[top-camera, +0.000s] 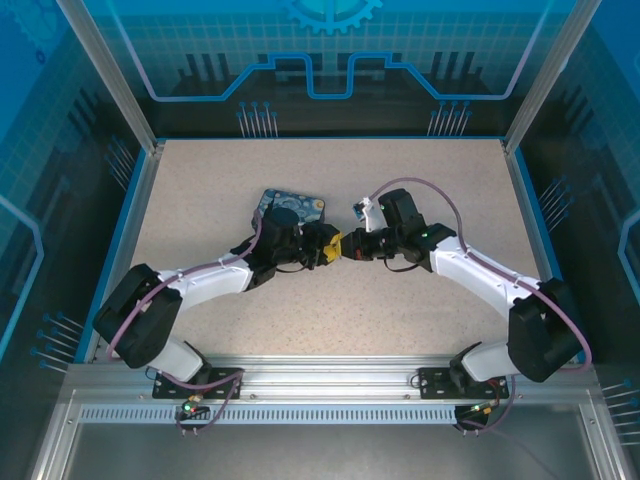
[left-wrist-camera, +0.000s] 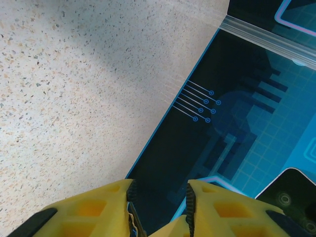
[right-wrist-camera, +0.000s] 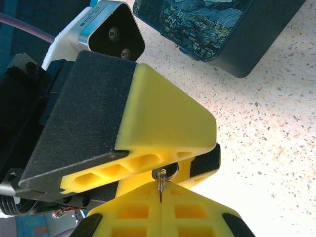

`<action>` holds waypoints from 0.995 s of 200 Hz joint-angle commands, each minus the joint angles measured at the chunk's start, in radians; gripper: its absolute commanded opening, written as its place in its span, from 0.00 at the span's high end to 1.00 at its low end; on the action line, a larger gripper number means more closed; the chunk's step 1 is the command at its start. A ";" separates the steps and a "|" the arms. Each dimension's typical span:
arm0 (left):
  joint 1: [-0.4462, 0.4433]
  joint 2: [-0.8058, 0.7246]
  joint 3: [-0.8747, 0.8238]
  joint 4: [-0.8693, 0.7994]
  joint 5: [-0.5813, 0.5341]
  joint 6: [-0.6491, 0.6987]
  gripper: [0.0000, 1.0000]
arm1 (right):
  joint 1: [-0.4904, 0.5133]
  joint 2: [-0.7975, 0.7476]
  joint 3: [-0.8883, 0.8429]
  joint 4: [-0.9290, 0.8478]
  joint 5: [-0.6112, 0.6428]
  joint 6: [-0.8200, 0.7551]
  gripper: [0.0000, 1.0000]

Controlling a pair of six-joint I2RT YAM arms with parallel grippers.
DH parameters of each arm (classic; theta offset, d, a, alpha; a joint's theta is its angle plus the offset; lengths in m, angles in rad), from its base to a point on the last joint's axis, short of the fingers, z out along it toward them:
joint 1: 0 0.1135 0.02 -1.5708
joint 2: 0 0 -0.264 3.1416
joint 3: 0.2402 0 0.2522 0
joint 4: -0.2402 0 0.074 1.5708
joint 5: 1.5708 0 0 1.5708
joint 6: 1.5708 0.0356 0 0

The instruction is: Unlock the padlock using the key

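Container: one rectangular tin (top-camera: pixel 300 203) lies flat on the speckled worktop (top-camera: pixel 330 330), lid side up. The lid carries a painted blue-and-yellow swirling night sky. Contents cannot be seen. The left arm's wrist overlaps the tin's near edge.

Top view: both arms reach inward and meet mid-worktop. The left gripper (top-camera: pixel 330 247) and right gripper (top-camera: pixel 352 248) are tip to tip, 9 and 3 o'clock of the meeting point. The tin is at 11 o'clock of that point, just beside the left jaws.

Right wrist view: the right jaws are pressed together on the key (right-wrist-camera: pixel 160 189), a thin dark sliver standing out toward 12 o'clock. Its free end meets a small round silvery piece, taken to be the padlock (right-wrist-camera: pixel 166 174). This piece is tucked in the narrow slot between the left gripper's yellow fingers (right-wrist-camera: pixel 168 118), and most of it is hidden. I cannot tell whether the left jaws actually clamp it.

Left wrist view: the yellow fingers show a gap at the tips, with bare worktop and the blue-patterned enclosure wall (left-wrist-camera: pixel 237 123) beyond.

Obstructions: the left finger blocks most of the contact point, and the tin sits at 1 o'clock behind it.
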 commanded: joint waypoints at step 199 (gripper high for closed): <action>0.017 -0.069 -0.009 -0.064 -0.052 0.093 1.00 | -0.014 -0.056 -0.042 -0.006 0.003 -0.021 1.00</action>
